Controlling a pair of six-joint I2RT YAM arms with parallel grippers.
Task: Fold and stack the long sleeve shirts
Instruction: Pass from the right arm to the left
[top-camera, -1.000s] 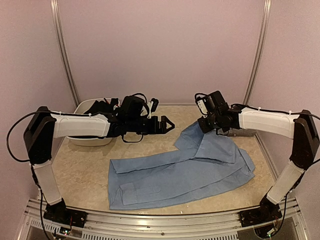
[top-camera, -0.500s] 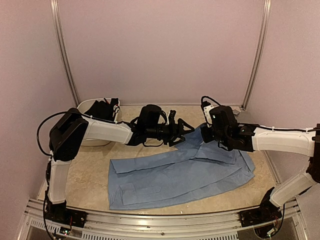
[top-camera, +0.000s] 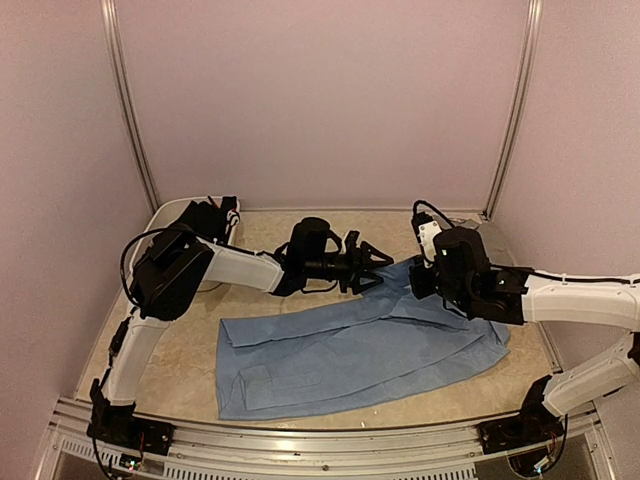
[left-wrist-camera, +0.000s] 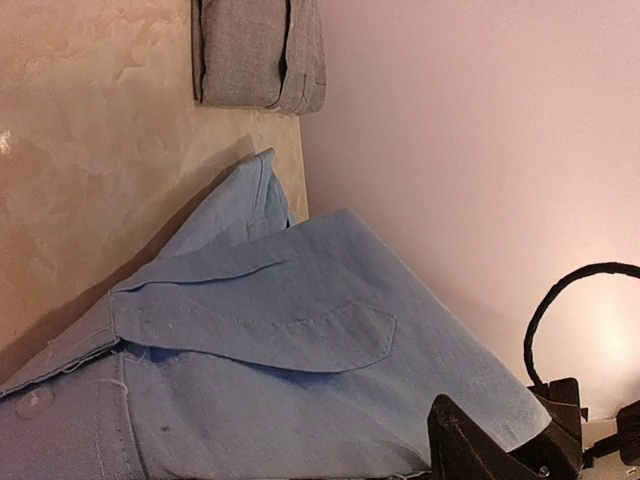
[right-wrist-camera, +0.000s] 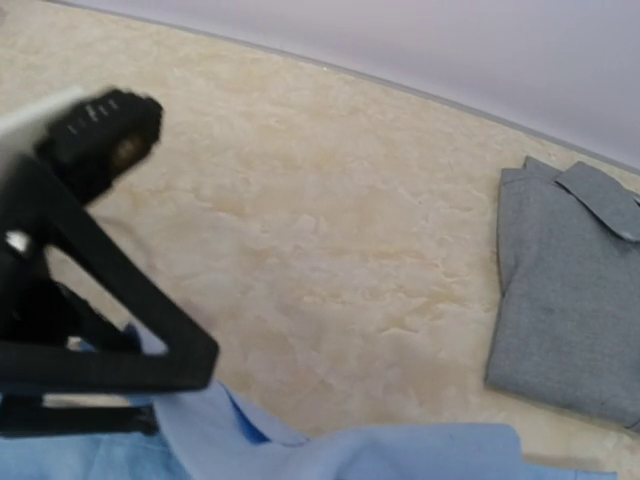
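1. Check the left gripper (top-camera: 372, 268). The top view shows its jaws spread apart with nothing between them. The light blue shirt (top-camera: 370, 345) lies on the table (top-camera: 170, 330) with one sleeve raised, just below and ahead of the fingertips. Its sleeve (left-wrist-camera: 250, 320) fills the left wrist view. Judge this as an approach to the raised sleeve, the natural hold for a first fold.

2. Check the right gripper (top-camera: 420, 280). It hangs high over the same end of the shirt, just across the sleeve from the left gripper. Blue cloth lies against its fingers (right-wrist-camera: 130, 368) in the right wrist view. The jaws are clamped on the cloth, holding the sleeve up.

3. Note why both grippers work at one end. Two holds on the sleeve would probably keep it straight when lifted. The body trails away beneath both wrists, toward the arm bases.

4. Locate the grey shirt (right-wrist-camera: 570, 290). It lies folded on the table beyond the right gripper's fingertips, likely as the base of the stack.

5. Back along the left arm, behind its wrist, a white tub (top-camera: 172, 207) holds black cloth (top-camera: 205, 220), probably waiting its turn.
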